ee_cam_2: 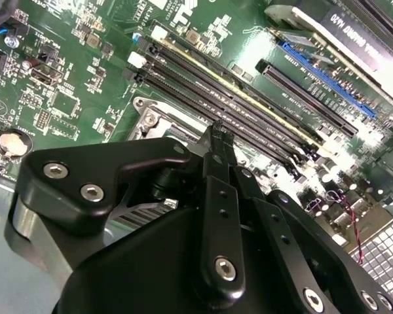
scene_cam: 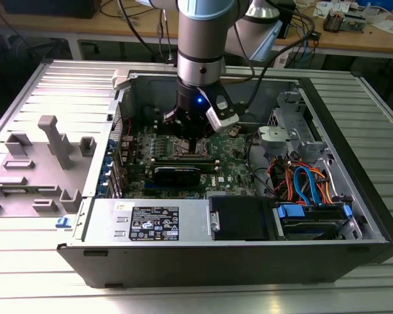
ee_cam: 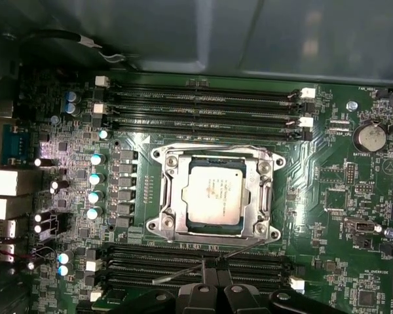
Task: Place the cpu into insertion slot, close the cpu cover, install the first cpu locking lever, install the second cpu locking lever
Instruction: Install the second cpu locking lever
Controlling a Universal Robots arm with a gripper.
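grey moulded fixture [scene_cam: 49, 154] at the exterior view's left, on the ribbed metal worktop [scene_cam: 183, 297]. then the open computer case [scene_cam: 236, 252], lying flat, green motherboard [scene_cam: 232, 171] inside. over the middle of the board, the arm reaching straight down, hand [scene_cam: 191, 139] low above the insertion slot [scene_cam: 183, 152]. in the first wrist view, cpu [ee_cam: 213, 197] already seated in the insertion slot [ee_cam: 215, 196], cpu cover [ee_cam: 164, 196] closed flat around it, silver top showing through the window. thin locking lever [ee_cam: 203, 258] slanting from the near right corner of the socket out over the near memory slots [ee_cam: 203, 108], its middle just at the hand [ee_cam: 211, 280]. fingers drawn close together at the tips, clenched on nothing clearly visible; contact with the lever hard to confirm. in the second wrist view, hand [ee_cam_2: 217, 131] just beside the socket corner. further to the exterior view's right, drive bay with orange and blue cables [scene_cam: 308, 183]. room behind: wooden benches [scene_cam: 354, 36] with clutter.
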